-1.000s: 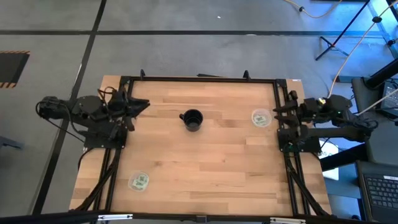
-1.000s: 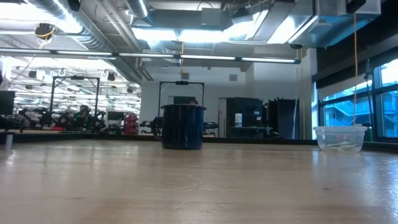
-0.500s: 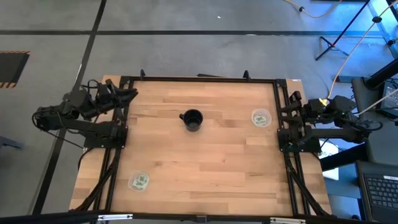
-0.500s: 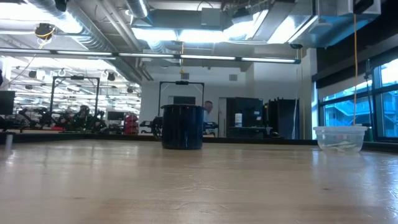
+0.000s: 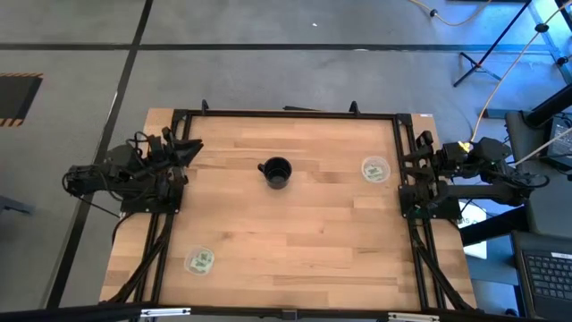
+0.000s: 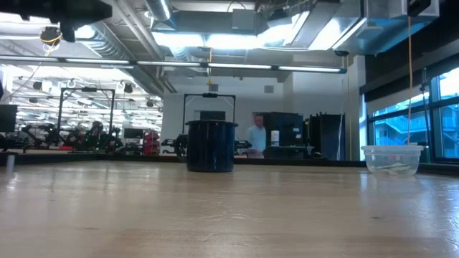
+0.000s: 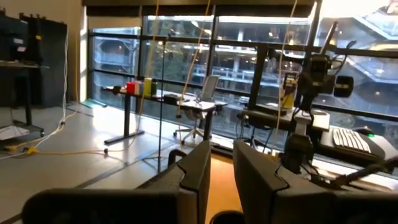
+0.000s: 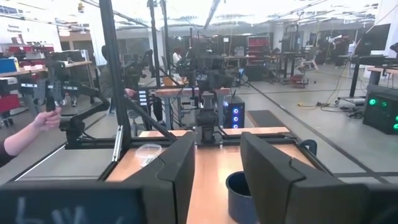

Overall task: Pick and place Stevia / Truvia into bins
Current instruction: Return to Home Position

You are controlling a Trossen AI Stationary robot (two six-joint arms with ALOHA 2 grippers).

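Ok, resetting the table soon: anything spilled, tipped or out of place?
Nothing stands out. The black cup is upright, the right bin and left bin sit flat holding packets, none loose on the table; left gripper and right gripper wait at its sides.

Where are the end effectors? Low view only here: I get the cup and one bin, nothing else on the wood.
Observer: High view has the left end effector over the table's left edge and the right end effector at its right edge.
Operator: Anything nearer the front?
Observer: A second bin by the front left corner, with green packets inside.
Operator: Loose packets?
Observer: None that I can see from above; bare wood around the cup.
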